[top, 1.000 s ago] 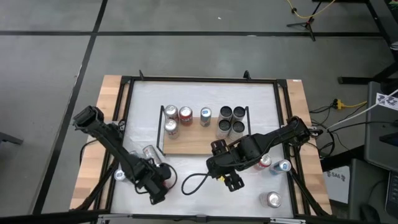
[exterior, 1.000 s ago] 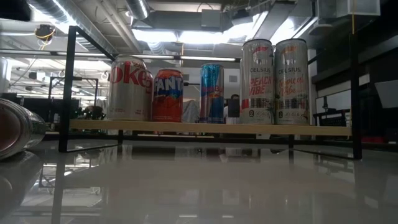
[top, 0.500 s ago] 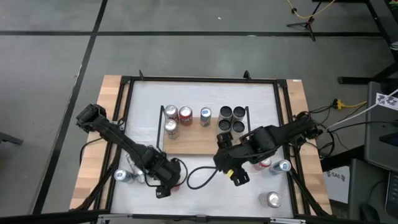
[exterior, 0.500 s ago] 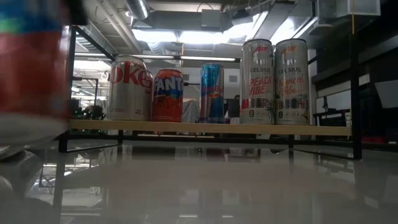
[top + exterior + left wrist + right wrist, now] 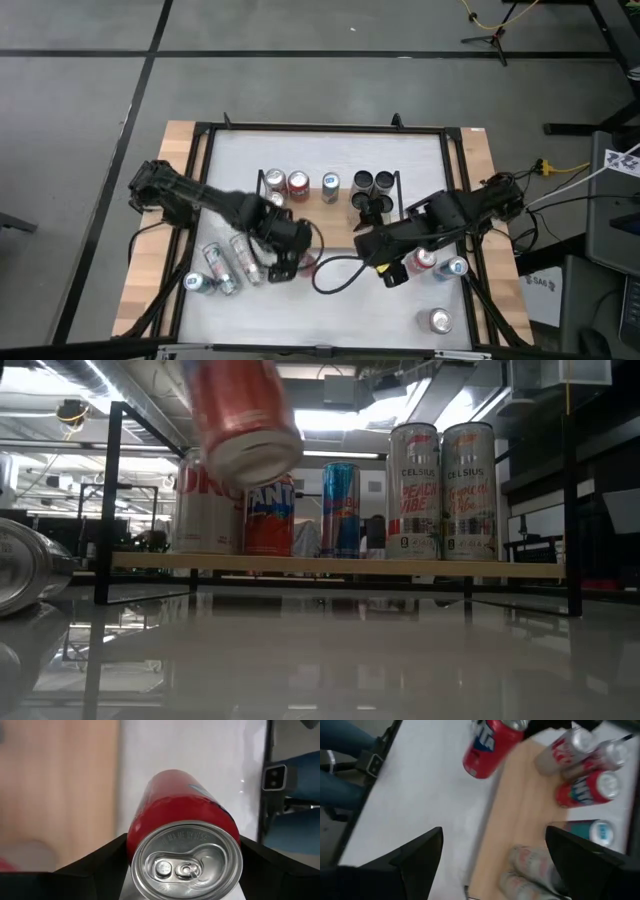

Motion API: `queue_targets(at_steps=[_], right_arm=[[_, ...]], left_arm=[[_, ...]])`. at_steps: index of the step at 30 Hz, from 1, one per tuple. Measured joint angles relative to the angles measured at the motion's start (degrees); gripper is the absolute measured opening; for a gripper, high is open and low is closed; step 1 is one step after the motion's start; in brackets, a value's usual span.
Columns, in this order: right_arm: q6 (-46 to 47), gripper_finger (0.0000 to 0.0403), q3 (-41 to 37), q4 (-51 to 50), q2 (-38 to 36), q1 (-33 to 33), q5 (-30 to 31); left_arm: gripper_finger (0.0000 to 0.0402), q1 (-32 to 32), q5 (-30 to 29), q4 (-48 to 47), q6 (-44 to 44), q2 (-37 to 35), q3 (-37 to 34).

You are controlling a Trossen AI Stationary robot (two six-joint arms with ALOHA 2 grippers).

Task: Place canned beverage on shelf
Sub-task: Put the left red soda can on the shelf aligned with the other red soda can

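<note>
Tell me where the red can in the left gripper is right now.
The red can is held off the table in the left gripper, tilted, at the shelf's front left edge, near the Coke and Fanta cans in the low view.

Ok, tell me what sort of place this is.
Likely a robotics lab or workshop: exposed ceiling ducts and strip lights, a bare grey floor with trailing cables, and a black-framed table.
</note>
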Motion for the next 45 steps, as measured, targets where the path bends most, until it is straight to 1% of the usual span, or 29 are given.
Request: queue_targets(at_steps=[3,5,12,22,25,34,39,45], right_arm=[[-2.05,0.0347,0.00,0.06,-1.58,-0.60,1.93],[-2.87,0.0347,0.00,0.12,-2.71,-1.86,1.76],[-4.19,0.0347,0.00,0.28,-5.86,-8.93,1.31],[-9.99,0.0347,-0.02,0.66,-6.03,-17.54,-4.29],[-10.37,0.0347,-0.02,1.84,-6.03,-19.80,-5.96],[-10.41,0.0347,-0.04,2.18,-5.59,-23.36,-6.14],[-10.44,0.0347,-0.04,3.41,-4.77,-23.30,-6.15],[-10.46,0.0347,-0.51,3.50,-4.47,-23.28,-6.15]], left_arm=[[0.0294,3.40,-0.60,-2.76,4.75,-0.07,2.43],[0.0294,5.78,-0.76,-4.34,6.95,-0.07,3.82],[0.0294,13.03,-0.96,-6.13,15.00,-0.11,5.74],[0.0295,19.95,-0.96,-6.86,24.73,-0.11,5.75],[0.0295,21.10,-1.03,-8.42,26.45,-0.11,5.49],[0.0295,21.62,-2.31,-9.51,28.96,-0.11,4.86],[0.0295,21.62,-2.32,-9.01,29.12,0.51,4.83],[0.0295,21.15,-1.53,-9.34,29.14,4.34,4.82]])
